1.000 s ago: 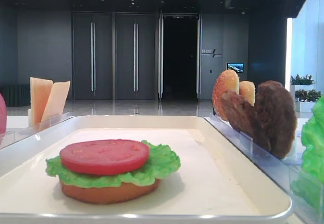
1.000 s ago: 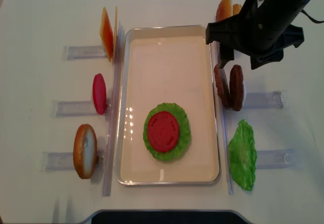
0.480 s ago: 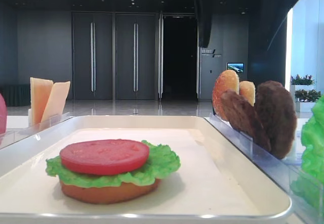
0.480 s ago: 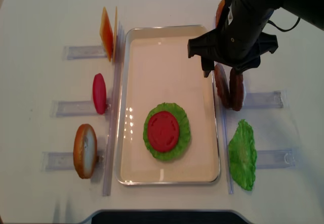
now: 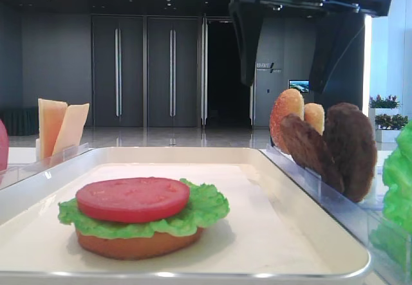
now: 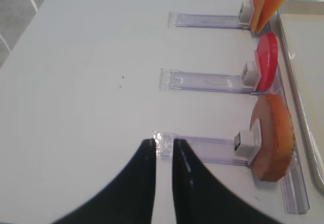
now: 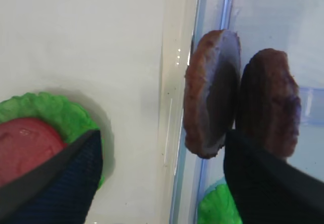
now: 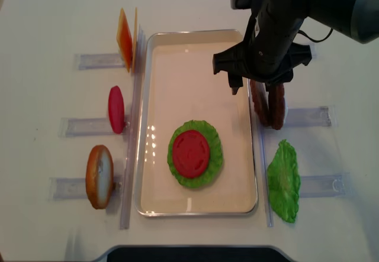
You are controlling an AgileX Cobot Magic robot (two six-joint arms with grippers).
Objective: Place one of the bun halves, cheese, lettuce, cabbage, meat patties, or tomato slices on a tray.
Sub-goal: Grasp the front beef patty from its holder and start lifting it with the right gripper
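Two dark-brown round meat patties (image 8: 269,103), two red round tomato slices (image 8: 116,109), two pale orange flat cheese slices (image 8: 126,39).

Tall dark grey double doors (image 5: 145,73) with long vertical handles line the back wall, a small lit screen (image 5: 299,85) glows right, daylight beyond, above a glossy floor (image 5: 167,137).

My right hand (image 8: 253,86) was bulky matte black, a thin black cable looping off it. My left hand (image 6: 163,150) showed two smooth, tapering black fingers (image 6: 143,176).
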